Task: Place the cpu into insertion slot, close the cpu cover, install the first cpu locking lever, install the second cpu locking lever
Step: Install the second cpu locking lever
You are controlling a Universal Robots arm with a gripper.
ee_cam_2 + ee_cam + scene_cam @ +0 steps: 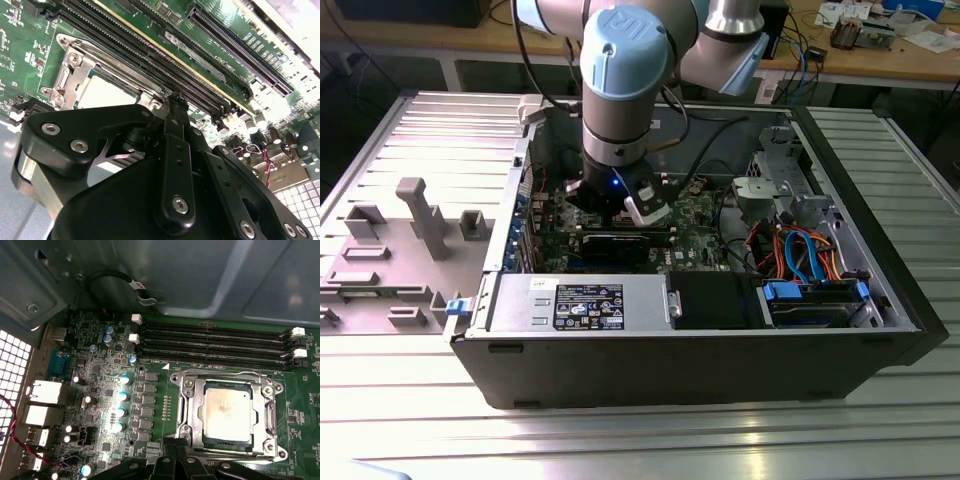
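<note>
The cpu (227, 412) lies flat in the insertion slot, its silver-grey top showing through the window of the cpu cover (192, 390), which lies down over it. In the second wrist view the cpu (107, 92) and cpu cover (75, 67) sit just beyond my gripper (175, 100), whose tip is low at the socket's edge on the side of the long black memory slots (150, 50). The gripper (174, 452) looks shut with nothing held. In the exterior view the gripper (608, 212) reaches down inside the computer case. Whether the locking levers are latched is unclear.
The green board (705, 215) lies inside an open black computer case (720, 360) with a power supply (585, 305), drive bay and orange and blue cables (805, 255). A grey fixture tray (390, 250) stands at the exterior view's left. Capacitors (120, 397) and rear ports (42, 402) flank the socket.
</note>
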